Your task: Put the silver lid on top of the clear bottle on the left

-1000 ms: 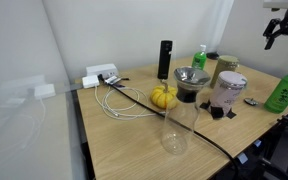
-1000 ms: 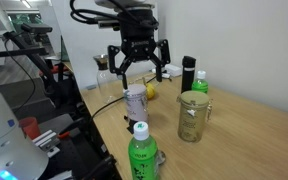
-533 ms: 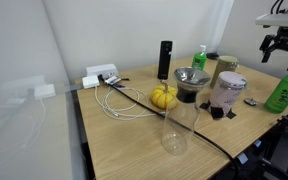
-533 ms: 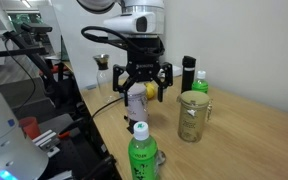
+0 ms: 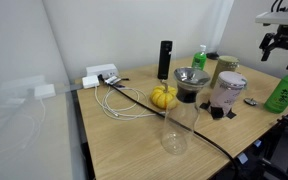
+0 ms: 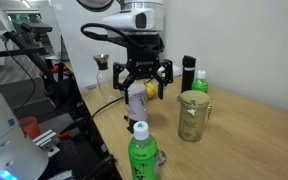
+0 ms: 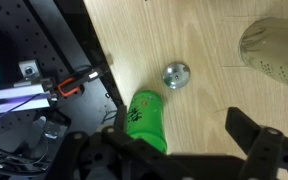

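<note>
The silver lid (image 7: 176, 75) lies flat on the wooden table, a small round metal cap; in an exterior view it (image 5: 251, 101) sits right of the pale pinkish jar (image 5: 229, 92). The clear bottle (image 5: 176, 125) stands at the table's near edge, far to the left of the lid, with a dark funnel in its neck. My gripper (image 5: 281, 47) hangs open and empty in the air above the lid area, off to the side of the pinkish jar (image 6: 136, 100). It also shows in an exterior view (image 6: 144, 82) and in the wrist view (image 7: 179, 150), where both dark fingers show below the lid.
A green bottle (image 7: 144, 118) stands close beside the lid, near the table edge (image 7: 102, 70). A lidded glass jar (image 6: 192, 115), a black bottle (image 5: 165, 58), another green bottle (image 5: 200, 58), a yellow object (image 5: 164, 96) and cables (image 5: 124, 100) crowd the table.
Since a second ago my gripper has come down closer to the table and stayed open. Over the last half second nothing has visibly moved.
</note>
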`<control>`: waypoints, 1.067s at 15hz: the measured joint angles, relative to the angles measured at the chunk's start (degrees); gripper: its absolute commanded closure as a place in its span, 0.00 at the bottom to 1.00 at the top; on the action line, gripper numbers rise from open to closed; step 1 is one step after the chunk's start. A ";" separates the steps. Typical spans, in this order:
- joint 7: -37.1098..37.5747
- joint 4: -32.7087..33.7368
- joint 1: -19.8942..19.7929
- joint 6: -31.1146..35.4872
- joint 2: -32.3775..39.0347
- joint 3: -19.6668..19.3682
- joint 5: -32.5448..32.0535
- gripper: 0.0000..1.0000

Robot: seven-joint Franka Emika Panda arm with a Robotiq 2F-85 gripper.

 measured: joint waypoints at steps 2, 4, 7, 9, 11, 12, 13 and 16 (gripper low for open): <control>2.14 0.00 0.32 1.26 0.88 -0.42 0.63 0.00; 5.71 -0.03 0.35 4.86 3.01 -1.24 1.66 0.00; 11.10 -0.10 0.32 11.58 8.21 -3.06 2.62 0.00; 14.26 -0.22 0.34 14.27 12.44 -4.31 2.96 0.00; 16.27 -0.27 0.63 15.70 16.47 -5.66 3.96 0.00; 16.33 -0.28 1.16 15.93 18.22 -6.43 5.35 0.00; 16.30 -0.15 1.80 15.97 19.24 -7.11 5.49 0.00; 16.30 0.23 2.83 15.92 18.81 -7.82 5.47 0.00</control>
